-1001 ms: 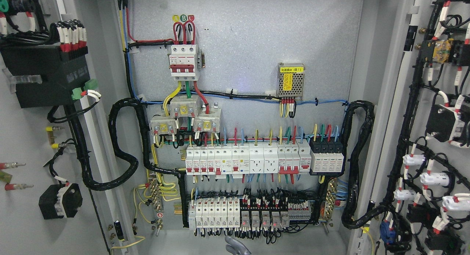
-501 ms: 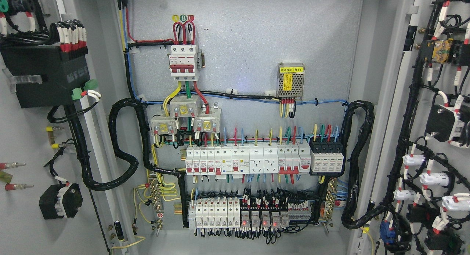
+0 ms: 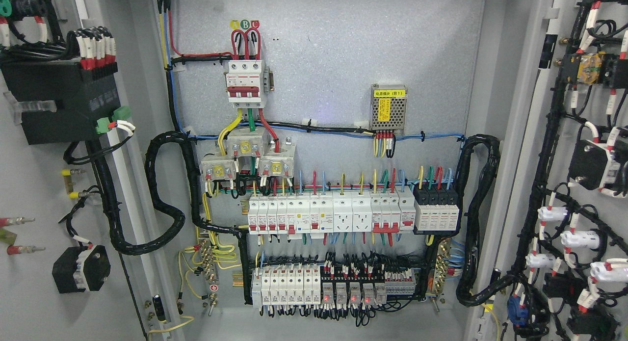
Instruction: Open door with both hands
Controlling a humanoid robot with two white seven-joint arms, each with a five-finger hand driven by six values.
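Looked like an industrial electrical setup: a grey metal cabinet [image 3: 490,86] wide open, rows of white circuit breakers [image 3: 324,212] across the middle, a red-handled main breaker [image 3: 244,83] upper left, black cable bundles [image 3: 167,194] running onto both doors.

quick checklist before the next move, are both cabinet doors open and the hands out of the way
1. Left door swung open, inner side facing the camera: ok.
2. Right door swung open likewise: ok.
3. Cabinet interior, breaker row in plain view: ok.
4. Cable loom to the left door hangs slack: ok.
5. Robot hands out of the doorway: none in view, ok.
6. Where the hands rest: cannot tell.
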